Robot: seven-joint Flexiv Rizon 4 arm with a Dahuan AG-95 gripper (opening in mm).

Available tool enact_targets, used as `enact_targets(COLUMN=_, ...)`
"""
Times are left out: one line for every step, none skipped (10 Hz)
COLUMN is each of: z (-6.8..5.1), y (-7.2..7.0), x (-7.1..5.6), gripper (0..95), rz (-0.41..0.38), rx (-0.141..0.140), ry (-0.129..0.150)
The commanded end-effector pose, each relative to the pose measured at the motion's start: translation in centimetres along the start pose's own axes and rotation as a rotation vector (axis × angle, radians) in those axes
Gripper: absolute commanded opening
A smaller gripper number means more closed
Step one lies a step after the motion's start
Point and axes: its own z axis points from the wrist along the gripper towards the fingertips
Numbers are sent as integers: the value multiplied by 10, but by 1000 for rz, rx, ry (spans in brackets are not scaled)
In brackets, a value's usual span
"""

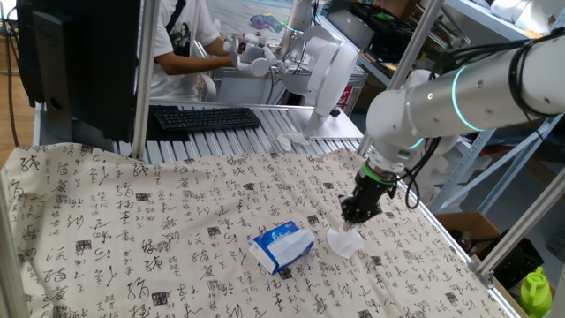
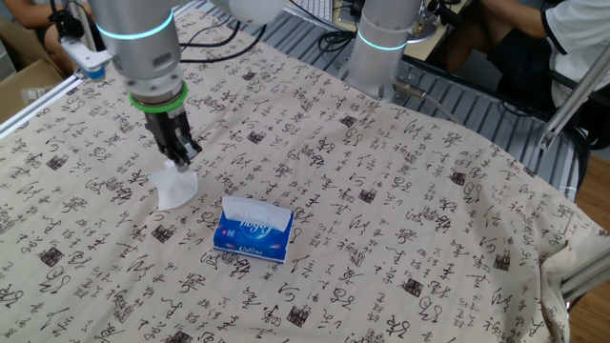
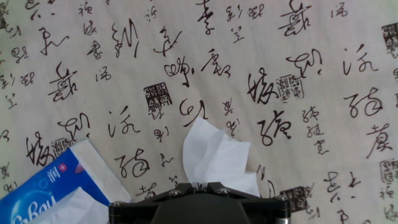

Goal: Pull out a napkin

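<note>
A: Where is the napkin (image 2: 175, 187)?

B: Directly under the gripper (image 2: 184, 158). Its top edge is pinched between the closed fingers, and the sheet hangs straight down from them, so its long axis runs vertical. In the hand view it fans out from the fingertips over the cloth (image 1: 132, 230).

A: Is it free of the pack (image 2: 253, 230)?

B: Yes. The pack lies flat just beside it, apart from the sheet, with another tissue showing at its top slot. Nothing links the 2.

A: Does the lower end touch the cloth?

B: It looks to rest on it or sit barely above; I cannot tell which.

A: So what does the next move turn on?

B: My guess: the sheet is below the fingers and beside the pack, so it only needs setting down there and letting go.
</note>
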Motion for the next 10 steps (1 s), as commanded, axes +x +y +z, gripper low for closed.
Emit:
enact_targets(z=4, y=2, x=6, gripper=0, rz=14, rx=-16, ry=5)
enact_targets(z=6, y=3, x=7, gripper=0, rz=21, rx=-28, ry=8)
enact_targets(z=7, y=3, x=9, gripper=0, rz=33, rx=-34, ry=10)
enact_targets(z=7, y=3, x=9, gripper=380, rz=50, rx=-36, ry=17)
enact_targets(z=7, y=3, x=9, gripper=380, rz=56, rx=-36, ry=17)
enact_targets(z=7, y=3, x=9, gripper=570, rz=70, rx=-36, ry=19)
enact_targets(z=7, y=3, x=9, gripper=570, rz=76, rx=-37, ry=21)
enact_targets(z=7, y=3, x=9, gripper=760, rz=87, rx=-35, ry=23)
enact_targets(z=7, y=4, x=9, gripper=760, rz=95, rx=-36, ry=25)
enact_targets(z=7, y=4, x=9, gripper=760, rz=98, rx=-41, ry=26)
